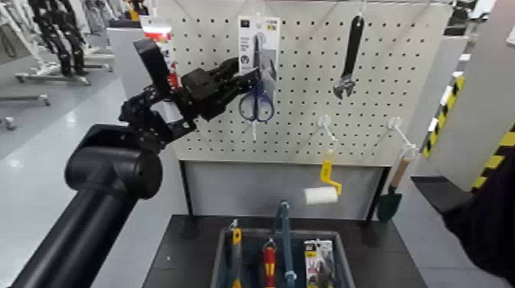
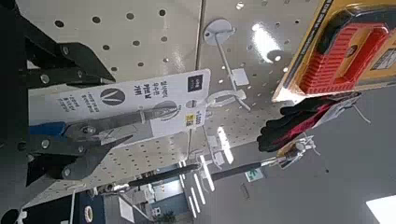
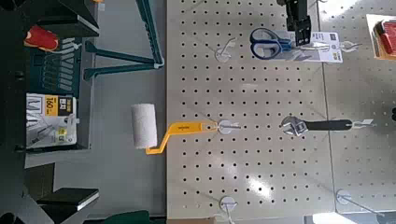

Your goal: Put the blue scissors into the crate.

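The blue scissors (image 1: 257,103), on a tall white card, hang on the pegboard (image 1: 306,122) at upper centre. My left gripper (image 1: 245,80) reaches in from the left and is closing around the card at the scissors' height. In the left wrist view the two dark fingers (image 2: 65,67) are still apart, closing around the blue scissors' card (image 2: 131,105). The right wrist view shows the blue scissors (image 3: 269,42) from afar with the left gripper (image 3: 299,26) at them. The grey crate (image 1: 222,260) with its blue handle bar stands on the dark table below, several tools inside.
A black wrench (image 1: 350,57) hangs to the scissors' right. Lower down hang a paint roller with a yellow handle (image 1: 323,191) and a green trowel (image 1: 389,201). Bare white hooks (image 1: 326,124) stick out of the board. A dark part of my right arm (image 1: 483,222) shows at the right edge.
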Tool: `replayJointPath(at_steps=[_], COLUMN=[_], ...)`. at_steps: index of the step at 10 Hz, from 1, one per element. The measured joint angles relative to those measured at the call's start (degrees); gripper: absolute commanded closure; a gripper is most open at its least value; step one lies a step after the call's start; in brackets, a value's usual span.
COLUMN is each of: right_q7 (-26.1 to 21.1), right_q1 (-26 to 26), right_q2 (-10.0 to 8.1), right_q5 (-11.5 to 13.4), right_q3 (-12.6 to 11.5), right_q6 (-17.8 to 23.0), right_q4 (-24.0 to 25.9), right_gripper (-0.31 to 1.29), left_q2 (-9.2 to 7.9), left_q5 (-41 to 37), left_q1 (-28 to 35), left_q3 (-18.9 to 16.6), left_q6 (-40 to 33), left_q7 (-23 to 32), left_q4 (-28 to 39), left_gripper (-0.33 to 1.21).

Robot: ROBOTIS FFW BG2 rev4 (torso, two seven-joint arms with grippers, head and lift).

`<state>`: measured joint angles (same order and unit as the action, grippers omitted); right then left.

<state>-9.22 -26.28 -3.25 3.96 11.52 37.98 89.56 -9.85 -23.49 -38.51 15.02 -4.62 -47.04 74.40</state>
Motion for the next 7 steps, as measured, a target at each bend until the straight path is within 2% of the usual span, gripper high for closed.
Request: replayJointPath(at_steps=[7], right_q7=[0.08], right_q1=[0.00], right_q2=[0.18], right_q5=[0.01], right_q3=[0.09], right_q6=[0.16], right_q4=[0.00], right_gripper=[0.10], left_q2=[-0.08], left_q5=[0.14], left_q1=[-0.51], left_q3=[-0.15], left_q6=[0.21], left_q7=[-0.54], left_q4=[0.00], left_gripper=[1.15])
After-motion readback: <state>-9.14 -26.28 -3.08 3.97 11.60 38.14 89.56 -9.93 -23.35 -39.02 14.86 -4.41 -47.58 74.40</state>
